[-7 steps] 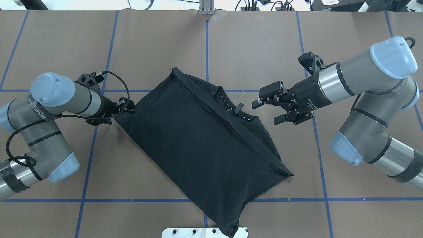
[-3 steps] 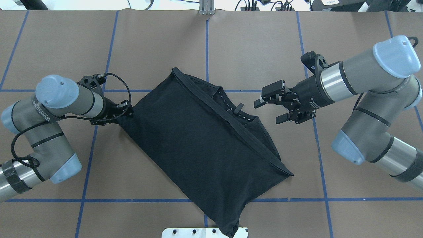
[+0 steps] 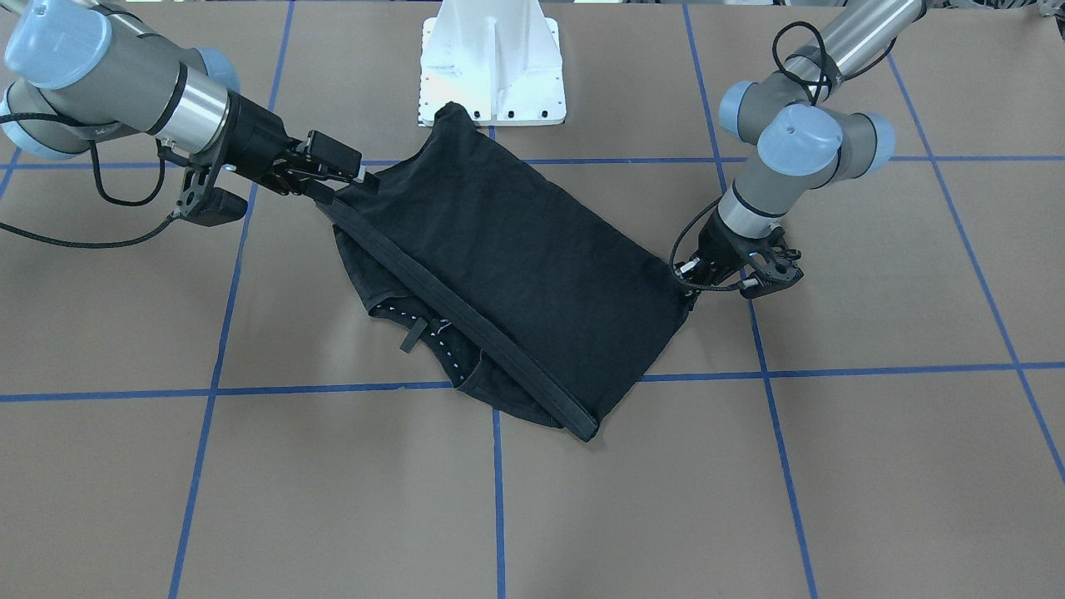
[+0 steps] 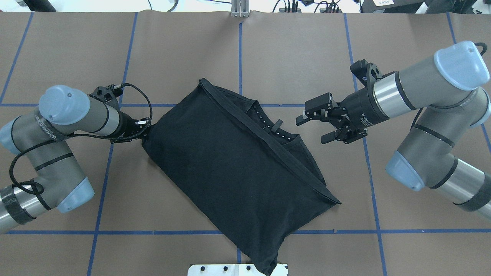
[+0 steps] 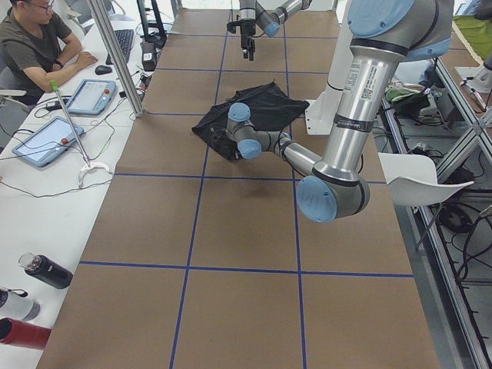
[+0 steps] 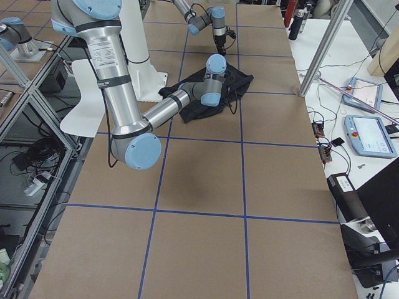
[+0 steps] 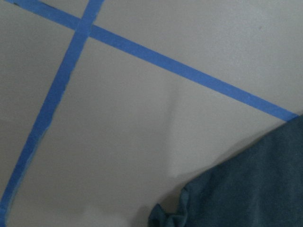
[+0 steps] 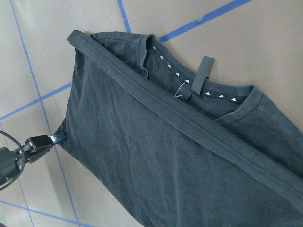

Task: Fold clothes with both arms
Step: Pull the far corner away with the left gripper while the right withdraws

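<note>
The black T-shirt lies folded in a diagonal band on the brown table, its collar and neck label facing up along the far right side. My left gripper sits low at the shirt's left corner, shut on the bunched cloth there. The left wrist view shows only that gathered corner and bare table. My right gripper hovers open to the right of the collar, above the table, with nothing between its fingers.
Blue tape lines grid the table. The white pedestal base stands at the robot's edge, touched by the shirt's near end. A seated person, tablets and bottles are on a side desk beyond the table's far edge.
The left gripper dipped and edged in at the shirt's left corner, and that corner is now drawn in and bunched at its tips. The right arm drifted slightly right, still open.
</note>
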`<action>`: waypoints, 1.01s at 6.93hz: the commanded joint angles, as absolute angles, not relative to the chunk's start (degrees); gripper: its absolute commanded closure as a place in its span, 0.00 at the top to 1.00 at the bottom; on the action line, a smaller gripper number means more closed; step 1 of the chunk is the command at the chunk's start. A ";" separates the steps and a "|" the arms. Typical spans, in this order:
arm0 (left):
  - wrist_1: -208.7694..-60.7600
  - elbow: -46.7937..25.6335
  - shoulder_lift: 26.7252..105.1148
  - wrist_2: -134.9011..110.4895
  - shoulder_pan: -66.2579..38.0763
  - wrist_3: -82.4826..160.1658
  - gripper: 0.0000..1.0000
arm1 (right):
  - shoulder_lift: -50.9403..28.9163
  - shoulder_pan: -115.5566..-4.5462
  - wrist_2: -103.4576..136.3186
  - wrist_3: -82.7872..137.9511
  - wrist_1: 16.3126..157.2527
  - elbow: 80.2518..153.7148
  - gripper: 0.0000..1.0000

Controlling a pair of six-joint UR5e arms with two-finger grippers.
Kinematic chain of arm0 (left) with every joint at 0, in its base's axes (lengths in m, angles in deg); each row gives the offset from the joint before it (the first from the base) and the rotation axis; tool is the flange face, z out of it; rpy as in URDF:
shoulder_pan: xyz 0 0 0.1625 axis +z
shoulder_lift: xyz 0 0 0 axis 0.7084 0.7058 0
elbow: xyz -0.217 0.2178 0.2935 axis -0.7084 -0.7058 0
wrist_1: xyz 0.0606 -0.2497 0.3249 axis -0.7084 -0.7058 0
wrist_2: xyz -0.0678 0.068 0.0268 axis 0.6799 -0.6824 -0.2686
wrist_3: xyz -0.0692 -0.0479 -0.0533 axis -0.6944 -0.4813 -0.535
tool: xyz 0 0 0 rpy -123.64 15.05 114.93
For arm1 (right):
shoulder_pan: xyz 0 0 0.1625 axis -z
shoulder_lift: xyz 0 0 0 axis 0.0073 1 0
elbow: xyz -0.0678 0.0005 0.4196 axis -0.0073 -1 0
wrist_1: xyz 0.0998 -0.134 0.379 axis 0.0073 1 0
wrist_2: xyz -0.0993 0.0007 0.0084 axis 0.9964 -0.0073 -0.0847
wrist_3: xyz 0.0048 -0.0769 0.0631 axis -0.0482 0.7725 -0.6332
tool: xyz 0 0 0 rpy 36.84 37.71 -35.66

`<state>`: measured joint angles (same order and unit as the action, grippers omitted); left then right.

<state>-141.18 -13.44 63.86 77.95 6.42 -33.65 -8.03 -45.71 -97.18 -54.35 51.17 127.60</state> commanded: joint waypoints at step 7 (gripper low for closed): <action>-141.35 3.44 84.43 74.83 -1.21 -33.97 0.00 | -6.12 -47.26 -96.69 -54.44 51.26 127.26 1.00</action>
